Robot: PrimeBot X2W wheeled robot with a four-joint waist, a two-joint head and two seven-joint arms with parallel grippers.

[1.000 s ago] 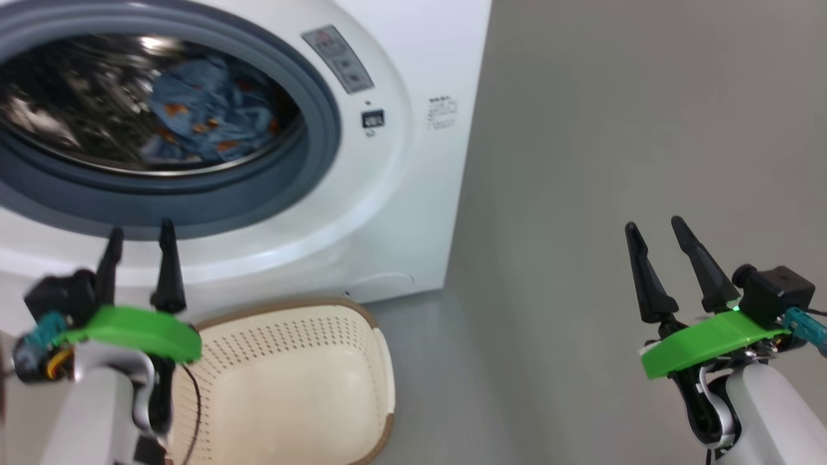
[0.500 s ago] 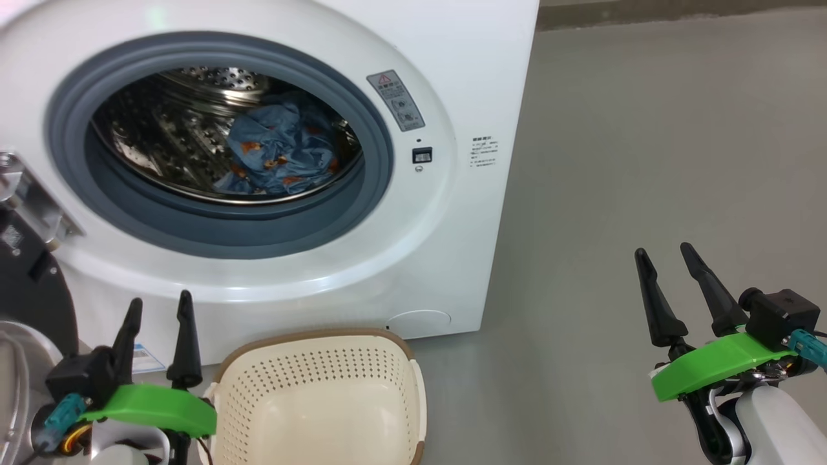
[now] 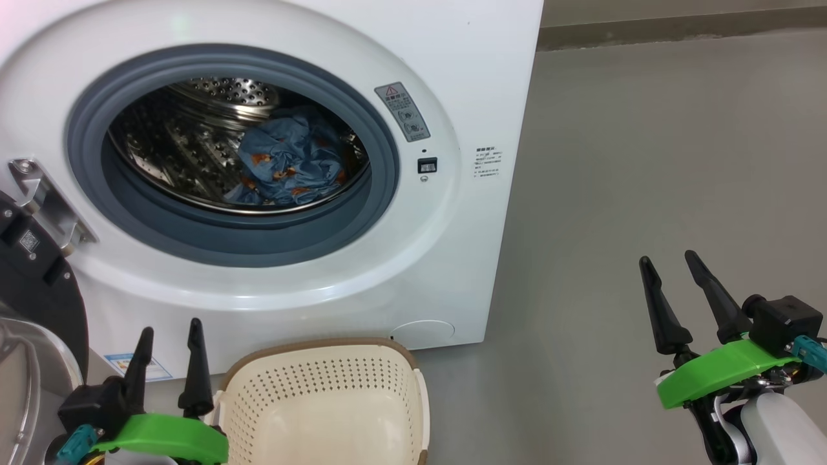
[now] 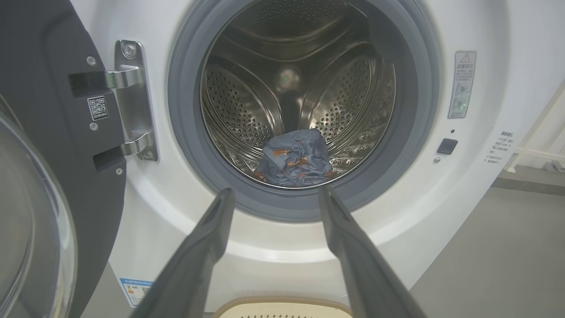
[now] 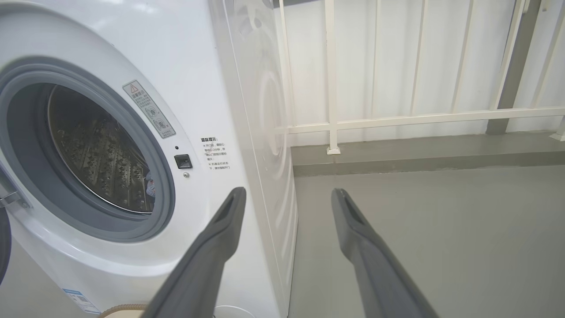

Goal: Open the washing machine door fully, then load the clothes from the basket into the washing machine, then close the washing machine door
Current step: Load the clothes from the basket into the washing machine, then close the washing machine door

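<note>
washing machine (image 3: 465, 84): we see the white front-loader at 11 o'clock of the head view, with its mouth uncovered and a grey-blue rubber ring (image 3: 381, 194) around the steel drum (image 3: 168, 148).
railing (image 5: 397, 119): our right wrist view adds white bars beyond the machine's side, at 1 o'clock.
washing machine door (image 3: 32, 284): it is swung out at 9 o'clock of the mouth. The left wrist view gives us its black inner face and steel hinge (image 4: 132, 97), which the head view crops.
basket (image 3: 323, 400): it sits on the floor (image 3: 646, 161) at 6 o'clock of the mouth, and we see bare cream perforated walls.
left gripper (image 3: 170, 326): it is low at 7 o'clock of the head view, just beside the basket's left rim. Its fingers point up at the machine's front, jaws spread and holding nothing. Its wrist camera looks straight into the drum.
right gripper (image 3: 667, 257): it is at 4 o'clock, well apart from the machine, over the floor, jaws spread and holding nothing.
clothes (image 3: 291, 165): a blue bear-print bundle lies low in the drum, at 6 o'clock in our left wrist view.
blue label (image 3: 139, 367): it is on the machine's lower front, at 7 o'clock of the mouth.
</note>
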